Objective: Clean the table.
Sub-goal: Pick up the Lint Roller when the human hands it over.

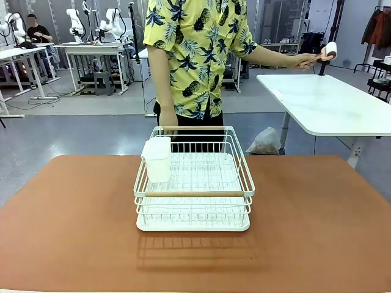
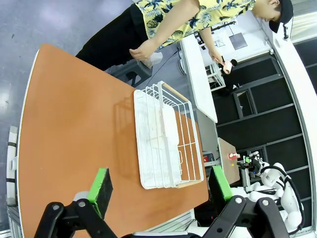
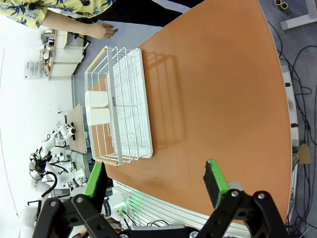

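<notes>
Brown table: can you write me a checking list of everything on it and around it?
Surface: table, reddish-brown, smooth; no spills seen.
Job's things: the table itself; a hand holds a white roller off to one side.
Clutter: white wire dish rack mid-table, a white container in one corner.
Pincers: left pincer and right pincer both open, holding nothing.
Cables: loose cables on the floor beside the table.
Surroundings: person at the far side, white table behind, bag on a grey stool.

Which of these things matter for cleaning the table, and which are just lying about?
For the job: table; dish rack standing on it, holding a white container; perhaps the person's white roller.
Just about: white table behind; bag on a grey stool.
</notes>
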You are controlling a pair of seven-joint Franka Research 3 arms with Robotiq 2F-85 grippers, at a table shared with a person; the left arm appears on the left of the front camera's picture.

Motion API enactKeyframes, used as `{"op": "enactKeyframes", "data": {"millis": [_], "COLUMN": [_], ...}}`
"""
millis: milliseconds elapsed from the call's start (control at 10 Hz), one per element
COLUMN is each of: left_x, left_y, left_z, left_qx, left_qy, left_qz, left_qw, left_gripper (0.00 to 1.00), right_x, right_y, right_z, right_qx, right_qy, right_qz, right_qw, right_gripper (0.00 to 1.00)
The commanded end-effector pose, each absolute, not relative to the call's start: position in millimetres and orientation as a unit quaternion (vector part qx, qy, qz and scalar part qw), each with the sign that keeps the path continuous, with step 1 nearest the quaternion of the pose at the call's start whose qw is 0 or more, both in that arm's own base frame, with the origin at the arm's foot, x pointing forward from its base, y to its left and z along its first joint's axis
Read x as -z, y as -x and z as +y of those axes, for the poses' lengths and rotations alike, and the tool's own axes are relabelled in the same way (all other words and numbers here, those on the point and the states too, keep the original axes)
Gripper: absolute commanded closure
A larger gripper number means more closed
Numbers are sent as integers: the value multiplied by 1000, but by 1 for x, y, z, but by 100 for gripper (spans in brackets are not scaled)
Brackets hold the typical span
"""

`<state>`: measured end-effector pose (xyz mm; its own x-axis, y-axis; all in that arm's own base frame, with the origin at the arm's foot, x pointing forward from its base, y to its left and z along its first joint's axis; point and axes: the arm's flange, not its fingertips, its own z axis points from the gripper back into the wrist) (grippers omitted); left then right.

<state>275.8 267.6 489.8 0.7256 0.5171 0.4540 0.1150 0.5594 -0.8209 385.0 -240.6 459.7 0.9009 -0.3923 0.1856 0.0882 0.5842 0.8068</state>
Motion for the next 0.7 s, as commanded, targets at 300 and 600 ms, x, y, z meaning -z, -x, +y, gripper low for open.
{"op": "enactKeyframes", "data": {"millis": [300, 600], "left_x": [-490, -490], "left_y": [-273, -273], "left_z": [270, 270], "left_qx": [-119, -119], "left_qy": [454, 454], "left_qz": [-354, -354], "left_qw": [809, 809], "left_gripper": [0, 0], "right_x": [-461, -461], "right_y": [-385, -385], "right_z": [-241, -241], "right_qx": [137, 137], "right_qy": [-436, -436], "right_qz": [-176, -176], "right_qw": [872, 872], "right_gripper": [0, 0]}}
